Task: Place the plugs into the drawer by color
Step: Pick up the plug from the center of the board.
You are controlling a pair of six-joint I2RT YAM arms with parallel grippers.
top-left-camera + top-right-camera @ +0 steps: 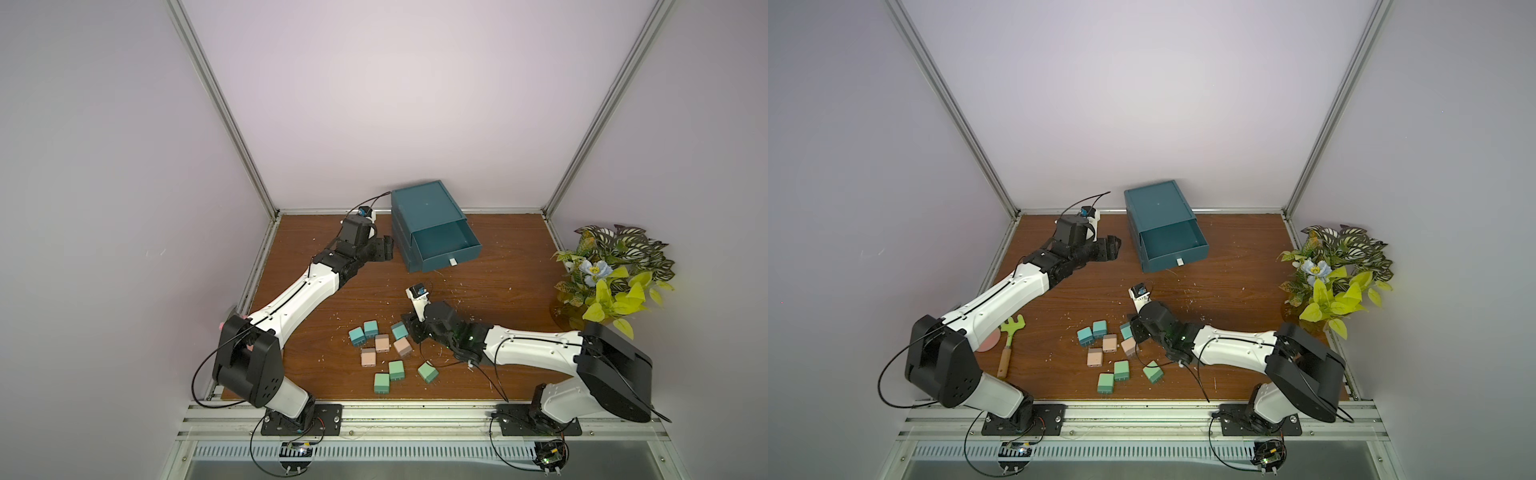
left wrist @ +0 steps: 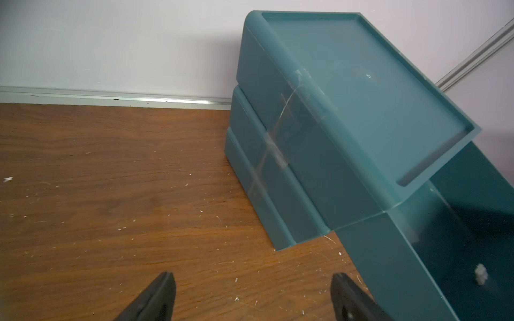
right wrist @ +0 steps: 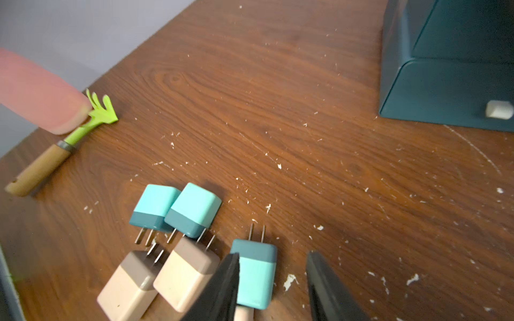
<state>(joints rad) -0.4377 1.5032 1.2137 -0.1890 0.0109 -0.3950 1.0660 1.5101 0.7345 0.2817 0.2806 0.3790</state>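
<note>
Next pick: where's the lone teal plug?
Right wrist view: the lone teal plug lies between the open jaws of the right tool, beside a beige plug; in a top view, right of the teal pair.

White arms [image 1: 303, 291], black joints [image 1: 245, 361], black cables [image 1: 193, 382], black claws [image 2: 253, 278] [image 3: 274, 259].

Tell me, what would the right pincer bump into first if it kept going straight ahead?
Most likely the blue plug, which lies between the open jaws of the right pincer, then the table under it. Depth is hard to judge.
</note>
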